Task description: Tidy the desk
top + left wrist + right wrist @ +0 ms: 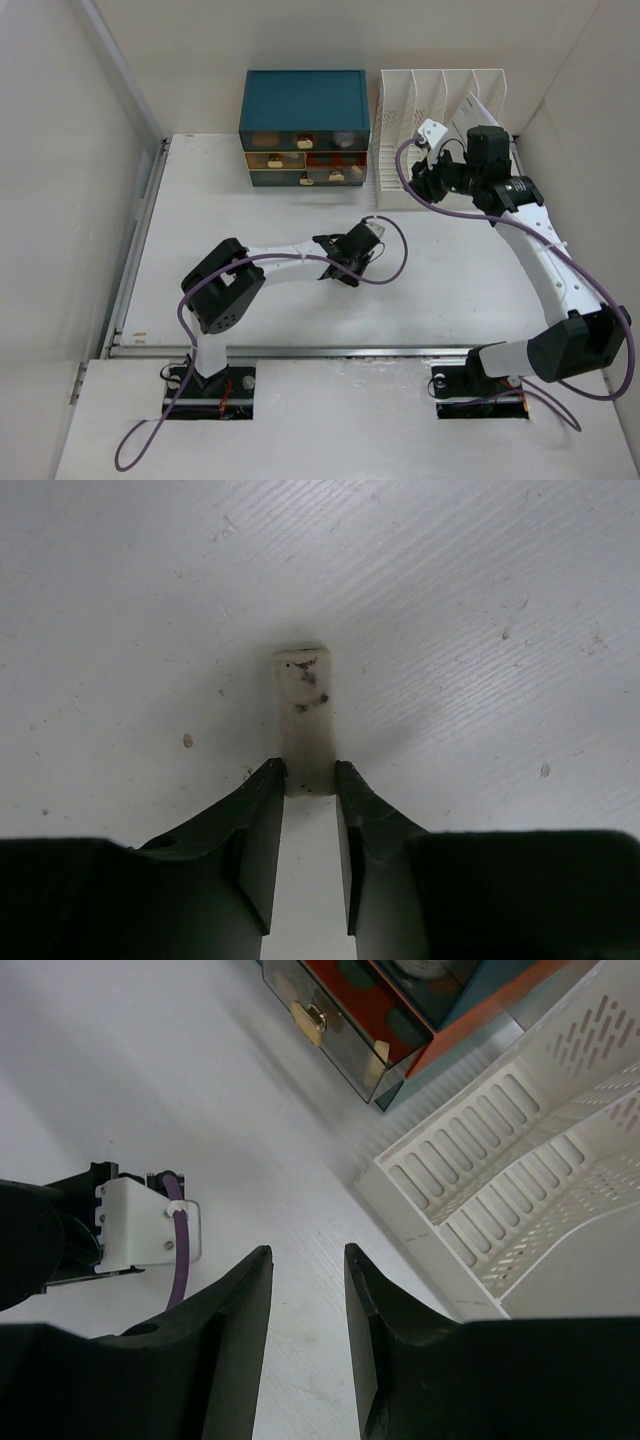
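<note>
The desk (470, 280) fills most of the room in front of me, a broad white top with a metal rail (300, 350) running along its near edge, just ahead of the two arm bases. Its surface is scuffed and dotted with small dark specks.

At the far edge stands a teal drawer box (304, 100), its see-through drawers facing the arms. Just beside it on the right is a white slotted file rack (400, 130), its dividers upright.

The right arm reaches up and across to the front of the rack. The right gripper (308, 1260) hangs above the desk near the rack's lower corner, its jaws a little apart with nothing between them.

The left arm stretches out low towards the middle of the desk, with a purple cable (395, 255) looping from it. The left gripper (310, 780) is down at the surface, and its fingertips (268, 780) press against both sides of the near end of a small white block (303, 705). The block lies flat on the desk, smudged with dark marks, with most of its length sticking out beyond the jaws.
</note>
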Controlling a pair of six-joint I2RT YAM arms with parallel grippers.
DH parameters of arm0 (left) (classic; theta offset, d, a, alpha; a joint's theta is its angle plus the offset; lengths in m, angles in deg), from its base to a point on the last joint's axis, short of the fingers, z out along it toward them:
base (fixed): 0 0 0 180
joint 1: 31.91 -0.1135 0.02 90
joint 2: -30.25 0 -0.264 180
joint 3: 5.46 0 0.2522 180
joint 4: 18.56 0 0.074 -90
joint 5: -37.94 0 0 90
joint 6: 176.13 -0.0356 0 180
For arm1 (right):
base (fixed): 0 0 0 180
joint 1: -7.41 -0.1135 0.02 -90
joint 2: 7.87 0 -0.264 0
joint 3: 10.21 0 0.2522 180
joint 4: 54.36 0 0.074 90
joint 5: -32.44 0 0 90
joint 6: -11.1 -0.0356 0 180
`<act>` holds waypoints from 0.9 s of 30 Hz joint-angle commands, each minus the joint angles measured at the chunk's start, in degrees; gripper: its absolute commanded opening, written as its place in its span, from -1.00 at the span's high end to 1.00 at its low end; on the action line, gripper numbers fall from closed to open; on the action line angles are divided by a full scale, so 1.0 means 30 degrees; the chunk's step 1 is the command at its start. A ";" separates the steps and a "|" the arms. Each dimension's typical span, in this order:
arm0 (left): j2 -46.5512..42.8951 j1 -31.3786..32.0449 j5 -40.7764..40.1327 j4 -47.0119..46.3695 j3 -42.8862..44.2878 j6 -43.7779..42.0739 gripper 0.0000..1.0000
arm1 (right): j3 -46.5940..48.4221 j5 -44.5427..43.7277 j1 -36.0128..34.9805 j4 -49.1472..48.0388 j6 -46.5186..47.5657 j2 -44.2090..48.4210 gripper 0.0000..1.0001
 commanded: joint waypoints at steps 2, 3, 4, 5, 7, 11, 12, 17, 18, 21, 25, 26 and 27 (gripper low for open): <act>0.0163 0.0006 -0.0776 0.0401 0.0542 -0.0087 0.62 | -0.0220 0.0684 0.0191 -0.0634 -0.0154 0.0240 0.19; 0.0163 0.0006 -0.0778 0.0401 0.0542 0.0116 0.68 | -0.0222 0.0686 0.0193 -0.0634 -0.0154 0.0472 0.19; 0.0163 0.0006 -0.0778 0.0401 0.0542 0.0119 0.71 | -0.0222 0.0686 0.0193 -0.0634 -0.0154 0.0475 0.19; -0.0127 0.0006 -0.0981 0.0401 0.0542 0.0322 0.74 | -0.0222 0.0686 0.0397 -0.0634 -0.0154 0.0649 0.19; -0.0625 0.0006 -0.1157 0.0195 0.0542 0.0527 0.82 | -0.0396 0.0686 0.0631 -0.0866 -0.0154 0.0825 0.19; -0.2411 -0.0403 -0.1510 -0.0215 0.0745 0.0878 0.93 | -0.0806 -0.0454 0.1012 -0.1598 -0.0620 0.1236 0.19; -0.3285 -0.1014 -0.1336 -0.0766 0.0747 0.1083 0.96 | -0.0808 -0.1094 0.1014 -0.1920 -0.0623 0.1236 0.19; -0.4964 -0.3037 -0.0399 -0.2029 0.0572 0.1261 0.96 | -0.1394 -0.1365 0.1395 -0.2538 -0.0798 0.1676 0.19; -0.5225 -0.3389 -0.0136 -0.2031 0.0746 0.1261 0.96 | -0.1568 -0.1365 0.1395 -0.2538 -0.0798 0.1676 0.16; -0.5403 -0.4854 0.1123 -0.2500 0.1184 0.1261 0.96 | -0.1570 -0.1365 0.1395 -0.2538 -0.0798 0.1676 0.16; -0.4731 -0.6525 0.2998 -0.2969 0.2908 0.1261 0.96 | -0.1570 -0.0547 0.1395 -0.2538 -0.0974 0.1094 0.16; -0.4178 -0.7050 0.3553 -0.2969 0.3437 0.1029 0.96 | -0.1570 0.0094 0.1395 -0.2190 -0.0974 0.0887 0.16; -0.3854 -0.7287 0.3732 -0.2621 0.3965 0.1027 0.96 | -0.1570 0.0448 0.1395 -0.1984 -0.0974 0.0624 0.16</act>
